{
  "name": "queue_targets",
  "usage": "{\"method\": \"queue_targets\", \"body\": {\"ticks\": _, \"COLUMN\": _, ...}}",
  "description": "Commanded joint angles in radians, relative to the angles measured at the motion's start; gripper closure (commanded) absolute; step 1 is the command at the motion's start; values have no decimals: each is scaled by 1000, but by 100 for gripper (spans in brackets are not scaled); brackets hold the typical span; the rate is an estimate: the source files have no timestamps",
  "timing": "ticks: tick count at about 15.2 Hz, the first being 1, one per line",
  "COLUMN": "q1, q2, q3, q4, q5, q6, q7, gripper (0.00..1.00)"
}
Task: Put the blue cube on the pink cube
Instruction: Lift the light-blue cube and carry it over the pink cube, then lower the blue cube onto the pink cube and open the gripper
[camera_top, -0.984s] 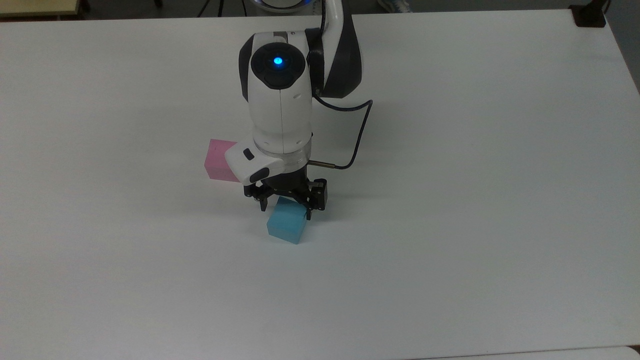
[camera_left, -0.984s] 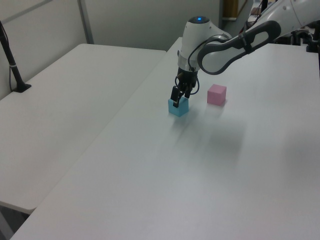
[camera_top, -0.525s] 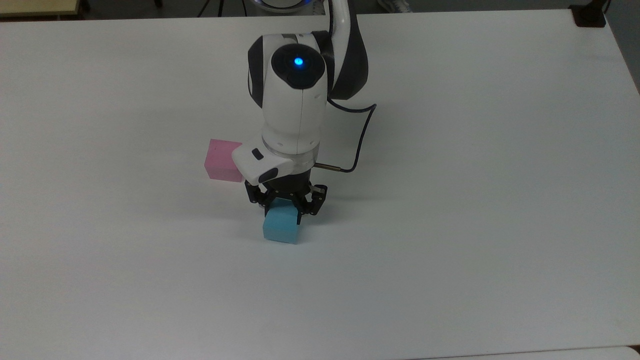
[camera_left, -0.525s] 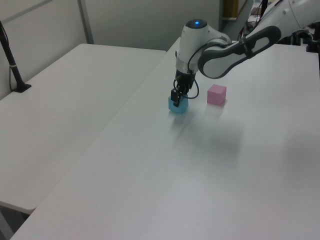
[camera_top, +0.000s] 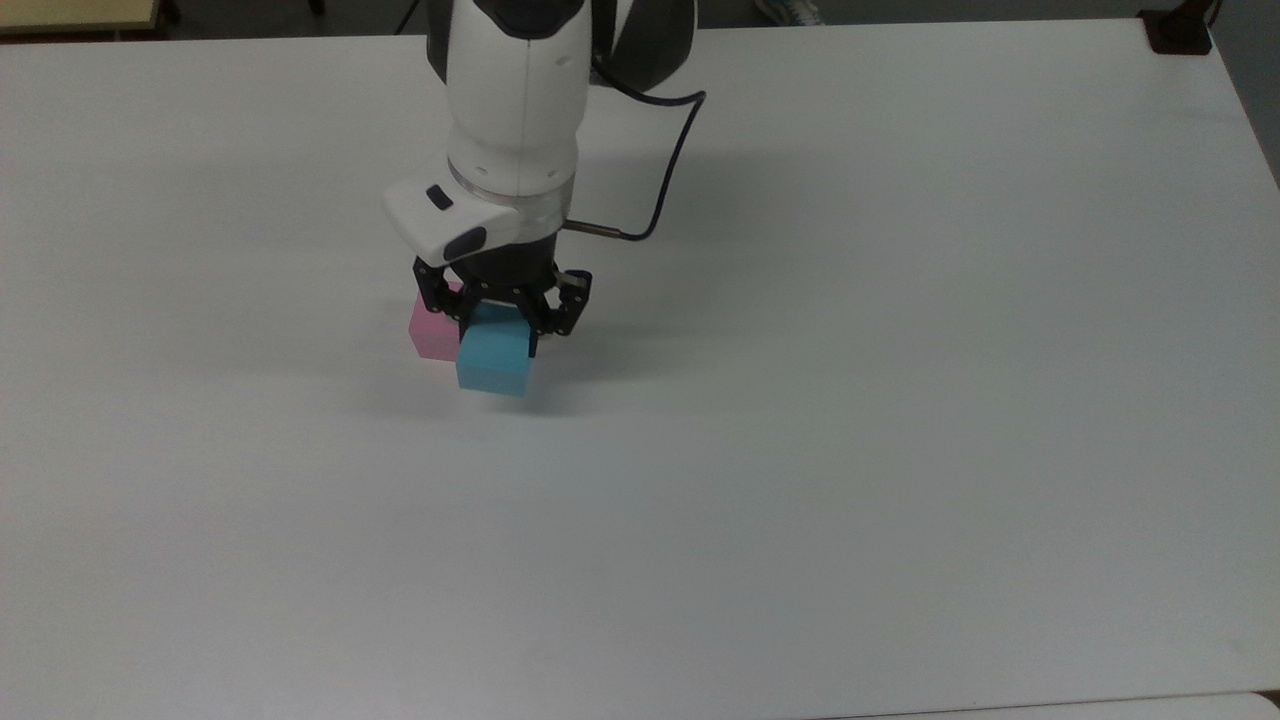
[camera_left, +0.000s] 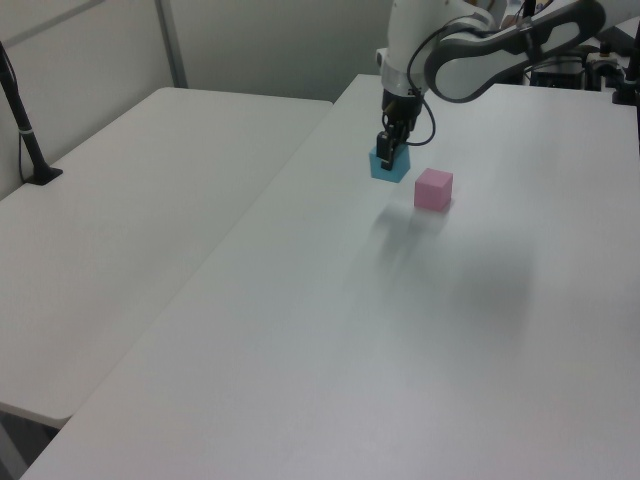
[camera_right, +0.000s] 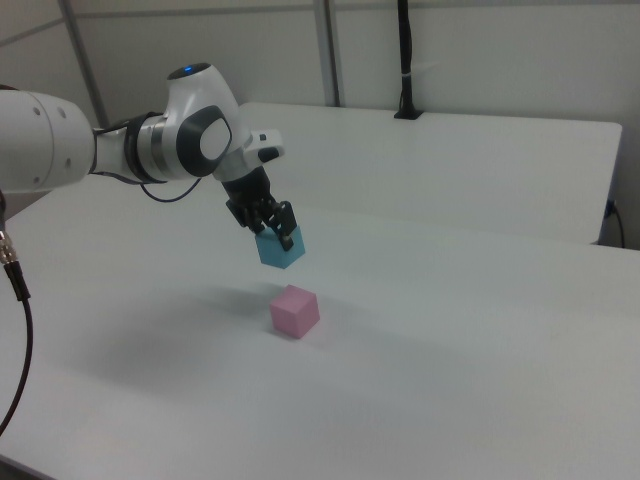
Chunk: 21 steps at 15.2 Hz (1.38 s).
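Blue cube held up off the white table, clamped between the jaws of the gripper. In the right view it hangs above and slightly to the right view's left of the pink cube, clear gap between them. Pink cube sits flat on the table. In the top view the blue cube overlaps the pink cube's right edge. White arm reaches down from above, black cable looping beside the wrist.

White Franka arm reaching out, wrist pointing down; black two-finger gripper raised above the worktop, jaws clamped on a load.
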Motion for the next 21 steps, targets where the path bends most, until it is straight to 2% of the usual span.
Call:
{"method": "queue_targets", "body": {"ticks": 1, "q1": -42, "q2": -126, "q3": 2, "q4": -177, "q5": -14, "q6": 7, "q7": -53, "gripper": 55}}
{"method": "queue_targets", "body": {"ticks": 7, "q1": -94, "q2": -147, "q3": 2, "q4": -218, "q5": -14, "q6": 7, "q7": -77, "gripper": 53}}
{"method": "queue_targets", "body": {"ticks": 9, "q1": -96, "q2": -142, "q3": 2, "q4": -218, "q5": -14, "q6": 7, "q7": -86, "gripper": 7}}
{"method": "queue_targets", "body": {"ticks": 10, "q1": -94, "q2": -142, "q3": 2, "q4": -218, "q5": -14, "q6": 7, "q7": -86, "gripper": 0}}
{"method": "queue_targets", "body": {"ticks": 15, "q1": -76, "q2": -179, "q3": 2, "q4": -182, "q5": 1, "q6": -20, "q7": -60, "gripper": 0}}
{"method": "queue_targets", "body": {"ticks": 20, "q1": 25, "q2": -248, "q3": 5, "q4": -98, "q5": 18, "q6": -249, "q7": 38, "gripper": 0}}
{"method": "queue_targets", "body": {"ticks": 21, "q1": 30, "q2": -268, "q3": 5, "q4": -98, "q5": 66, "q6": -281, "q7": 38, "gripper": 0}}
